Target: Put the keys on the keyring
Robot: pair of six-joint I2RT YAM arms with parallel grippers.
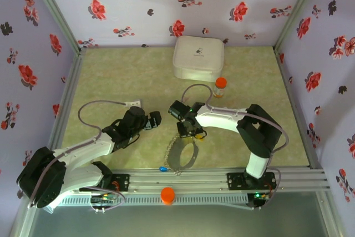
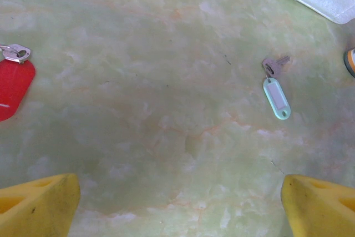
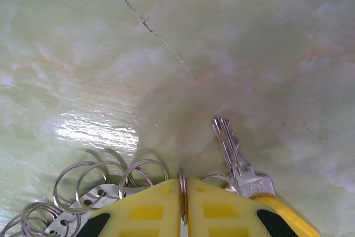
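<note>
Metal ring point(image 3: 182, 193) tight between fingers point(image 3: 147, 209) of right end effector point(image 3: 182, 186), silver key point(image 3: 237, 158) just beside.

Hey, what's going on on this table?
The right arm's yellow fingers are shut on a thin metal split ring, beside a silver key with a yellow tag, close to the large dark hoop keyring. The left arm's yellow fingers hang wide open over the green table, where a red-tagged key and a pale-tagged key lie loose.
</note>
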